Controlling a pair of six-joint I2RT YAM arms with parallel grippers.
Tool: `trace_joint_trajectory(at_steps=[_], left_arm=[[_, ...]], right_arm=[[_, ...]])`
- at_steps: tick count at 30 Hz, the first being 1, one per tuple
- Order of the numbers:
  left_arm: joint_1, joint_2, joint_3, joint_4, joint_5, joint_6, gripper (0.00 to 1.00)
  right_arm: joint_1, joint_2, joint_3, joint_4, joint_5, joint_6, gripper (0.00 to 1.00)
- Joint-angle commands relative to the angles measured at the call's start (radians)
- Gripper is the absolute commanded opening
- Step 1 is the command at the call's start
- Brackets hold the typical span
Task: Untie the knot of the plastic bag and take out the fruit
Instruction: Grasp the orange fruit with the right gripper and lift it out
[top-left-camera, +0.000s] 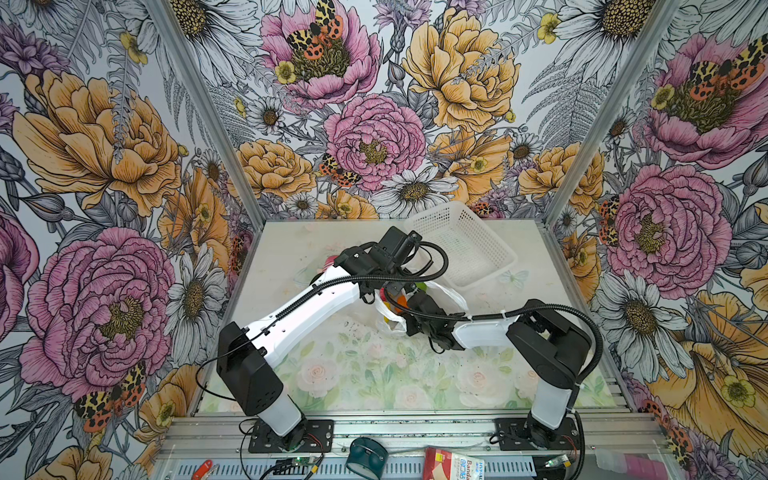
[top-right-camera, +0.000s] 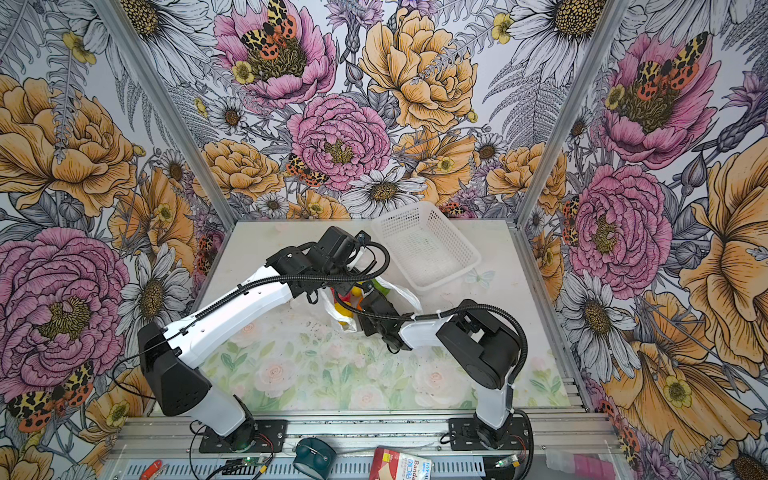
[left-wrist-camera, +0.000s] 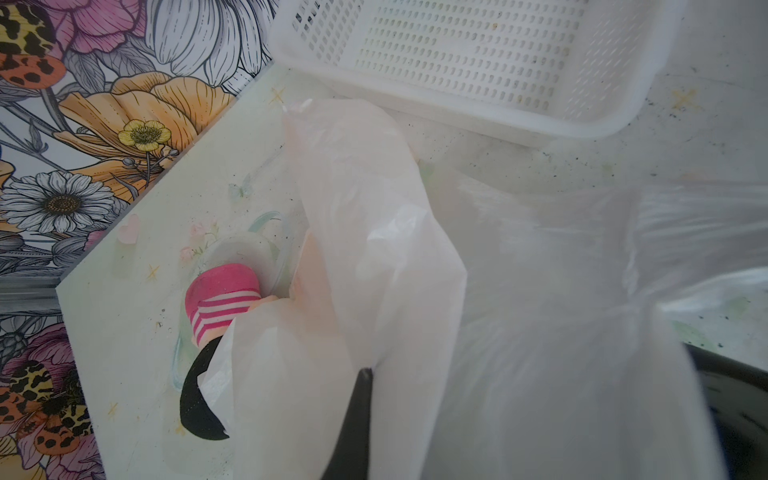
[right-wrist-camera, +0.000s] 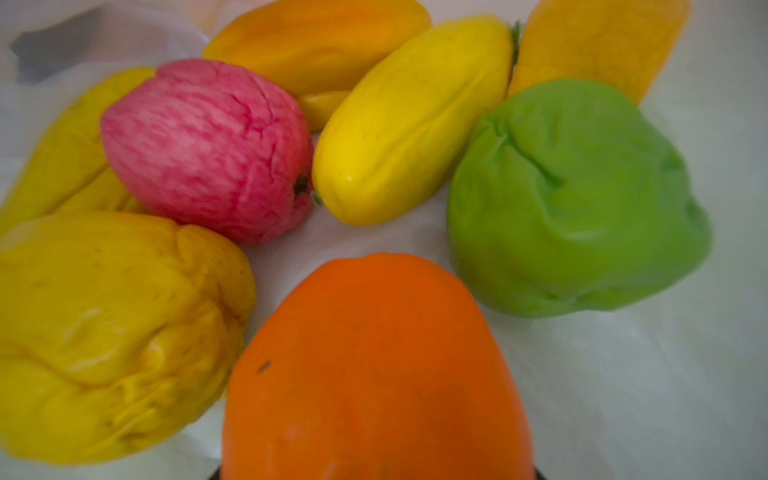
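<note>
Reaching into the plastic bag (top-left-camera: 451, 296) from its near side, the right gripper (top-left-camera: 409, 302) noses toward the fruit (right-wrist-camera: 374, 365) heaped inside; its jaws are parted, though I cannot tell whether they are moving. At the bag's far edge the left gripper (left-wrist-camera: 362, 388) pinches the film, a white basket (top-left-camera: 440, 220) just beyond.

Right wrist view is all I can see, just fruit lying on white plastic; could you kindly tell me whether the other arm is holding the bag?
Observer: Yes, the left gripper is shut on a fold of the plastic bag.
Operator: Thank you. Is there somewhere to unload?
Observer: A white basket sits beyond the bag, with nothing in it.
Operator: Is anything else close by?
Observer: A pink-and-white striped toy lies on the table next to the bag, not inside it.
</note>
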Motion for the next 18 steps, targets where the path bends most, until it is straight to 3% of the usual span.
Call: trace_joint_trajectory(at_steps=[1, 10, 18], left_arm=[[-0.005, 0.022, -0.006, -0.001, -0.061, 0.002, 0.04], [-0.003, 0.075, 0.017, -0.037, -0.13, -0.026, 0.0], [-0.032, 0.093, 0.015, -0.057, -0.217, -0.048, 0.0]], right_arm=[[0.013, -0.128, -0.046, 0.031, -0.027, 0.026, 0.51], [0.043, -0.343, -0.179, 0.153, -0.099, 0.013, 0.39], [0.042, -0.461, -0.175, 0.259, -0.265, -0.178, 0.26]])
